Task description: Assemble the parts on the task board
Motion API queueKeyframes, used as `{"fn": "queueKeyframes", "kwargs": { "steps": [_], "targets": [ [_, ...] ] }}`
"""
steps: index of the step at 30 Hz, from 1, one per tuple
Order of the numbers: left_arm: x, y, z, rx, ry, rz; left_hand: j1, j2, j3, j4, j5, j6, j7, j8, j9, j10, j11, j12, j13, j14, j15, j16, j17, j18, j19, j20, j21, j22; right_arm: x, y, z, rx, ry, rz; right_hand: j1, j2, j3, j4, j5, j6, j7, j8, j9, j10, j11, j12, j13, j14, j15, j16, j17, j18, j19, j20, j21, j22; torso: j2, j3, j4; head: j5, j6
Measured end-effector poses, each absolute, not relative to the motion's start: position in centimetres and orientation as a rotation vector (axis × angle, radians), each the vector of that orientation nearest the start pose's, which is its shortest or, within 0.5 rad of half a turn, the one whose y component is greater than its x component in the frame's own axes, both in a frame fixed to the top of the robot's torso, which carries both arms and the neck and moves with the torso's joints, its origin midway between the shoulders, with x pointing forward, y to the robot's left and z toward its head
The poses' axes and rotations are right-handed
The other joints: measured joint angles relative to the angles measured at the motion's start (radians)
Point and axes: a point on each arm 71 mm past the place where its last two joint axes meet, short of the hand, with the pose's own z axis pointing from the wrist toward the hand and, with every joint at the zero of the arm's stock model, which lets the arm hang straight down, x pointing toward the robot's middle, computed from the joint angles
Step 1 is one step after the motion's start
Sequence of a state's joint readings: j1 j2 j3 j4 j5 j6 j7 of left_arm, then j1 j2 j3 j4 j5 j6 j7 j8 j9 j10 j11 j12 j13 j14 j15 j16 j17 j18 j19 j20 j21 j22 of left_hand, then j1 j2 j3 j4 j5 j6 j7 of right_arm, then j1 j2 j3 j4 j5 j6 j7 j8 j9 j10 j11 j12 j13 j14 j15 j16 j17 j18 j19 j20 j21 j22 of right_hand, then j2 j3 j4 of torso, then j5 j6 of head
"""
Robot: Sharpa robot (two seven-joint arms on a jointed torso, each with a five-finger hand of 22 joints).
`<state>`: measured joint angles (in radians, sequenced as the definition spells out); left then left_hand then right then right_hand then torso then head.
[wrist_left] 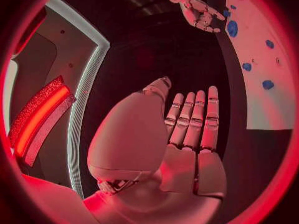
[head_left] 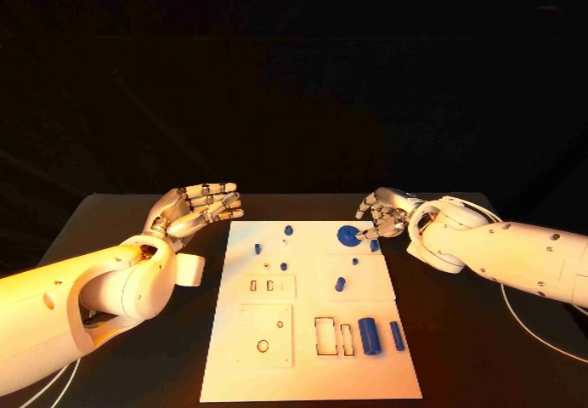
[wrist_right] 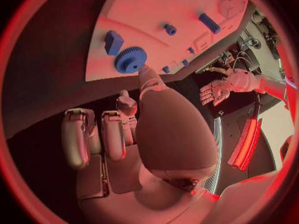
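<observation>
Right hand (head_left: 385,214) hovering at task board (head_left: 307,374) far edge, fingers curled, thumb tip above blue gear (wrist_right: 130,59), nothing grasped. Left hand (head_left: 196,210) beside board's left edge, fingers extended, empty.

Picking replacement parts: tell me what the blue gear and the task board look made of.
Blue gear: probably moulded or printed plastic; uniform matte blue, crisp teeth, no metallic shine. Task board: looks like white plastic or painted sheet; flat, matte, with clean cut-out slots. Neither can be confirmed by look alone.
</observation>
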<state>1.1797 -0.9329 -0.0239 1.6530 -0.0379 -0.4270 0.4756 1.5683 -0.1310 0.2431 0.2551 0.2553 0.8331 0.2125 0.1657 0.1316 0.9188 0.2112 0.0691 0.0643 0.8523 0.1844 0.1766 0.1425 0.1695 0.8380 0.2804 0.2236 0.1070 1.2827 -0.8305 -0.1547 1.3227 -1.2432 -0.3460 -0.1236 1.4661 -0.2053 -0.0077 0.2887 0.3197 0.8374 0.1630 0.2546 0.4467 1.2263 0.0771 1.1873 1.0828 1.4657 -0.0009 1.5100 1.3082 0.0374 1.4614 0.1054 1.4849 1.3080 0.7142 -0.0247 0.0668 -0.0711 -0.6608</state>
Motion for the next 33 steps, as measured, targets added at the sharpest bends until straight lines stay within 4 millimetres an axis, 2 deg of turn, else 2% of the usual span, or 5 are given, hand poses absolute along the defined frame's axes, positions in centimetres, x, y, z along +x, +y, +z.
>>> {"fn": "queueKeyframes", "kwargs": {
  "steps": [8, 18, 20, 27, 33],
  "targets": [
    [46.6, 22.3, -16.6, -1.06, 1.31, -1.516, 0.0, 0.0, 0.0, 0.0, 0.0, 0.0, 0.0, -0.004, -0.001, 0.0, 0.0, 0.0, 0.0, 0.0, 0.0, -0.007, 0.0, 0.0, 0.0, 0.0, 0.0, -0.001, 52.4, -25.8, -20.5, 0.103, 1.762, 0.499, -0.004, 0.004, 0.002, 0.002, 0.005, -0.003, 0.003, 0.008, 0.001, 0.058, 0.001, 0.102, 0.119, 0.001, 0.001, 0.021, 0.0, 0.0, 0.003, 0.004, 0.02, 0.0, 0.0, -0.0012, 0.0018, -0.001, -0.004],
    [46.6, 22.2, -16.6, -1.061, 1.311, -1.517, 0.0, 0.0, 0.0, 0.0, 0.0, 0.0, 0.0, -0.004, -0.001, 0.0, 0.0, 0.0, 0.0, 0.0, 0.0, -0.007, 0.0, 0.0, 0.0, 0.0, 0.0, -0.001, 52.8, -25.2, -20.9, 0.101, 1.769, 0.499, 0.003, 0.016, 0.022, 0.0, 0.005, -0.001, 0.001, 0.012, 0.001, 0.092, -0.001, 0.148, 0.176, 0.001, 0.001, 0.026, 0.0, 0.0, 0.003, 0.004, 0.031, 0.0, 0.0, -0.0015, 0.0017, -0.004, -0.005],
    [46.6, 22.2, -16.6, -1.061, 1.311, -1.516, 0.0, 0.0, 0.0, 0.0, 0.0, 0.0, 0.0, -0.004, -0.001, 0.0, 0.0, 0.0, 0.0, 0.0, 0.0, -0.007, 0.0, 0.0, 0.0, 0.0, 0.0, -0.001, 52.8, -25.2, -21.0, 0.101, 1.769, 0.498, 0.003, 0.016, 0.023, -0.001, 0.007, -0.001, 0.001, 0.012, 0.001, 0.094, 0.001, 0.152, 0.181, 0.001, 0.001, 0.028, 0.0, -0.01, 0.003, 0.004, 0.035, 0.0, 0.0, -0.0016, 0.0017, -0.004, -0.005],
    [46.6, 22.2, -16.6, -1.061, 1.312, -1.517, 0.0, 0.0, 0.0, 0.0, 0.0, 0.0, 0.0, -0.004, -0.001, 0.0, 0.0, 0.0, 0.0, 0.0, 0.0, -0.007, 0.0, 0.0, 0.0, 0.0, 0.0, -0.001, 52.8, -24.8, -21.3, 0.097, 1.774, 0.5, 0.013, 0.026, 0.058, -0.001, 0.009, 0.003, -0.003, 0.016, -0.001, 0.109, 0.001, 0.174, 0.208, 0.001, 0.001, 0.03, 0.0, -0.01, 0.003, 0.004, 0.04, 0.0, 0.001, -0.0014, 0.0017, -0.001, 0.0],
    [46.6, 22.2, -16.6, -1.061, 1.313, -1.517, 0.0, 0.0, 0.0, 0.0, 0.0, 0.0, 0.0, -0.004, -0.001, 0.0, 0.0, 0.0, 0.0, 0.0, 0.0, -0.007, 0.0, 0.0, 0.0, 0.0, 0.0, -0.001, 52.9, -25.0, -21.6, 0.096, 1.778, 0.489, 0.021, 0.034, 0.104, -0.004, 0.005, 0.015, -0.004, 0.016, -0.007, 0.126, -0.002, 0.189, 0.226, 0.001, 0.001, 0.034, 0.0, -0.01, 0.003, 0.004, 0.046, 0.0, 0.0, -0.0015, 0.0017, 0.0, -0.006]
  ]
}}
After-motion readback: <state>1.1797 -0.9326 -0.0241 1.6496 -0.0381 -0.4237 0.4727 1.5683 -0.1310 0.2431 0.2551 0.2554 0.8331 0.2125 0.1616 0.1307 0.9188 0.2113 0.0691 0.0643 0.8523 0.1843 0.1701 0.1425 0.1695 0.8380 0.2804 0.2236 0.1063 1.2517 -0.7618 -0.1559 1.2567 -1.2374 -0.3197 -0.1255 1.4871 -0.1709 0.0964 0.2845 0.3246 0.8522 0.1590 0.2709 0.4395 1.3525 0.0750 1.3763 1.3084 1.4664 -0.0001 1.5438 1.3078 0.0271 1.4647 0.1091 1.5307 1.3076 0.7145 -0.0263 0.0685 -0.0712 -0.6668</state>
